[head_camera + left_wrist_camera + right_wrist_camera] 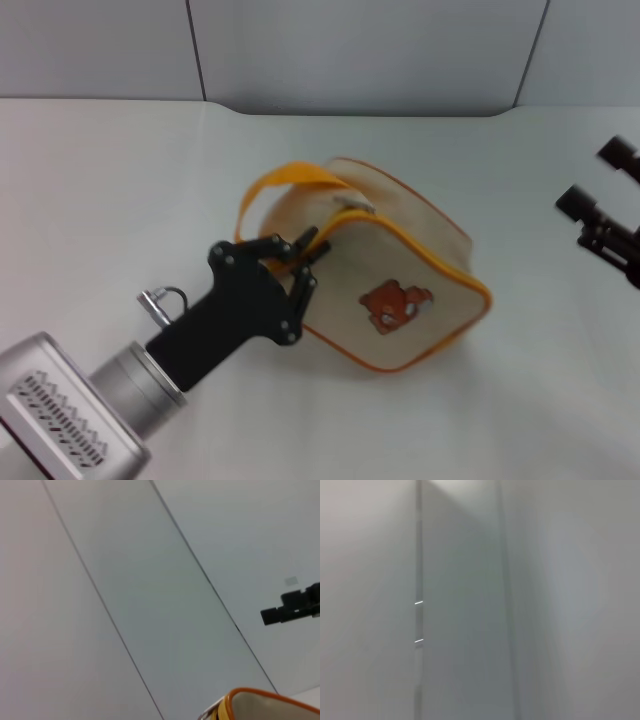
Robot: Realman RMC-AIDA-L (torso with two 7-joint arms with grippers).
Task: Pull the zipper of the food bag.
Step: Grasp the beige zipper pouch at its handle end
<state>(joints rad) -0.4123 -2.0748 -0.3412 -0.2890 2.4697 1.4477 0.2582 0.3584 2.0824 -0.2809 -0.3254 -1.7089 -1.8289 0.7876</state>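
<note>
The food bag (400, 270) lies on the white table in the head view, beige with orange piping, its bear print facing up. Its orange loop handle (290, 180) arches at the far left end. The zipper runs along the orange-trimmed top edge, with a small silvery pull tab (357, 207) near the handle. My left gripper (312, 262) is at the bag's left end, touching the orange trim below the pull tab. A corner of the bag (260, 705) shows in the left wrist view. My right gripper (598, 180) hangs open at the right edge, apart from the bag.
The white table (120, 180) spreads around the bag, with a grey panelled wall (360, 50) behind it. My right gripper also shows far off in the left wrist view (292, 607). The right wrist view shows only the wall.
</note>
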